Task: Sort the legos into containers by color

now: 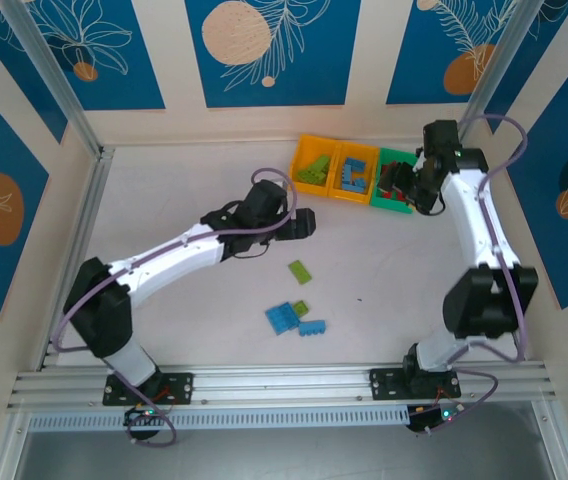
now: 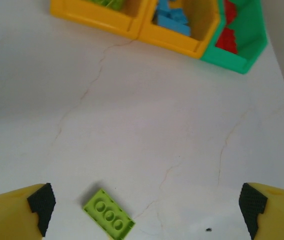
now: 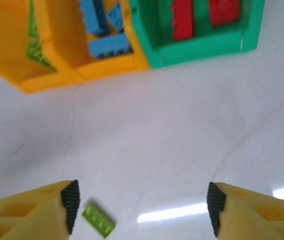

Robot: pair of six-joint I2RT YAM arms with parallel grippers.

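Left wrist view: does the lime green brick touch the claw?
Apart. The left wrist view shows bare table between the lime green brick and the left claw.

Three joined plastic bins stand in a row at the upper centre-right of the top view. The left orange-yellow bin (image 1: 302, 150) holds lime green studded bricks (image 1: 314, 170). The middle orange-yellow bin (image 1: 359, 148) holds light blue studded bricks (image 1: 354, 176). The right green bin (image 1: 389, 207) holds red studded bricks (image 3: 182, 20). At mid-frame a lone lime green brick (image 1: 299, 271) lies on the white table (image 1: 184, 180). Just below it, a small lime green plate (image 1: 301, 308) lies close beside a wide light blue brick (image 1: 283, 318) and a narrow light blue brick (image 1: 311, 328).

Bright, even overhead light on a white table (image 1: 384, 260), shadows soft and faint. Right wrist view slightly blurred, a white glare streak on the table's near side.
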